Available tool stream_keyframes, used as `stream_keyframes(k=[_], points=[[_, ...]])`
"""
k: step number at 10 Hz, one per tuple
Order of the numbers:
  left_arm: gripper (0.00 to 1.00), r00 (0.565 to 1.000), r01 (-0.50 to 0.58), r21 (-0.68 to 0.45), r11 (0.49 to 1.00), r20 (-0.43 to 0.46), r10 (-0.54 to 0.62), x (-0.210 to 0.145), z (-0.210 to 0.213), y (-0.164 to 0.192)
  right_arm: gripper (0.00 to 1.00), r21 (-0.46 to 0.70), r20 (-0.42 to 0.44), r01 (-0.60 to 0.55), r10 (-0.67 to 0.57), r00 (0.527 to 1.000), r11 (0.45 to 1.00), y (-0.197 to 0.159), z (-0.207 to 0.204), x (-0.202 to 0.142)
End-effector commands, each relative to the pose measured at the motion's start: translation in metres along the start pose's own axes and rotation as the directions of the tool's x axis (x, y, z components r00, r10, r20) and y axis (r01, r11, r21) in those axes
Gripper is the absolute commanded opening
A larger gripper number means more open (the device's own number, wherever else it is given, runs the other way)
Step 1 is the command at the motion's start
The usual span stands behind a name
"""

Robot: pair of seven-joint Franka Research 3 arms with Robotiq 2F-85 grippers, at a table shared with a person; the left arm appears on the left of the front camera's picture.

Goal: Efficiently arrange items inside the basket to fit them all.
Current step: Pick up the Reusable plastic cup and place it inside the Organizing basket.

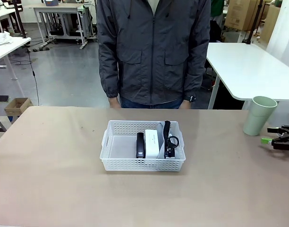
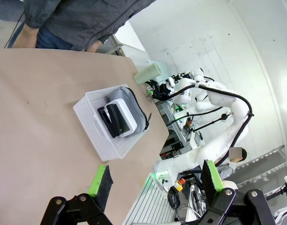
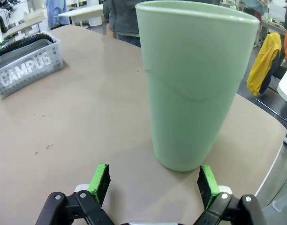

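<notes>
Across the tan table (image 1: pixel 50 165), the cup (image 1: pixel 259 115) stands at three o'clock from the basket (image 1: pixel 143 162). Right gripper (image 3: pixel 154 180), spread wide and empty, should straddle it squarely before closing; left gripper (image 2: pixel 155 180) gapes empty.

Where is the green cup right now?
The pale green cup stands upright on the table's right side, outside the white basket, just ahead of the open right gripper.

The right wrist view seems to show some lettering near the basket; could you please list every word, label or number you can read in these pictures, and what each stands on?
"CAMPUS": white capitals on the lattice wall of the white perforated plastic basket.
The small white box in the basket carries faint markings, too small to read.
No other text is legible.
</notes>
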State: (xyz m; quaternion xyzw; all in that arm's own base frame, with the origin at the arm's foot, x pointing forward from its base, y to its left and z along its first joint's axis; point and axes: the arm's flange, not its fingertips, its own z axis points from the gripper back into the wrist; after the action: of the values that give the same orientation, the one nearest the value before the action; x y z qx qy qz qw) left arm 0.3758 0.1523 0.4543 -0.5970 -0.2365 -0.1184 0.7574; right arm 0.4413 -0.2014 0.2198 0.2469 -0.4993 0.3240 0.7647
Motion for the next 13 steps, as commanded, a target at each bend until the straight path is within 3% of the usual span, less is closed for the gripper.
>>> stream_keyframes(k=[1, 3, 8, 13], points=[[1.00, 1.000, -0.002, 0.001, 1.000, -0.007, 0.002, -0.002, 0.000, -0.002, 1.00, -0.002, 0.028, -0.037, 0.037, 0.999, 0.999, -0.006, -0.014, -0.007], [1.00, 1.000, -0.002, 0.001, 1.000, -0.007, 0.002, -0.002, 0.000, -0.002, 1.00, 0.017, 0.059, -0.017, 0.016, 0.998, 1.000, -0.008, -0.028, -0.015], [1.00, 1.000, -0.002, 0.001, 1.000, -0.007, 0.002, -0.002, 0.000, -0.002, 1.00, 0.009, 0.243, -0.033, 0.030, 0.969, 0.999, -0.010, -0.056, -0.019], [1.00, 1.000, -0.002, 0.001, 1.000, -0.007, 0.002, -0.002, 0.000, -0.002, 1.00, -0.097, 0.284, -0.012, 0.040, 0.958, 0.995, -0.010, -0.086, -0.010]])
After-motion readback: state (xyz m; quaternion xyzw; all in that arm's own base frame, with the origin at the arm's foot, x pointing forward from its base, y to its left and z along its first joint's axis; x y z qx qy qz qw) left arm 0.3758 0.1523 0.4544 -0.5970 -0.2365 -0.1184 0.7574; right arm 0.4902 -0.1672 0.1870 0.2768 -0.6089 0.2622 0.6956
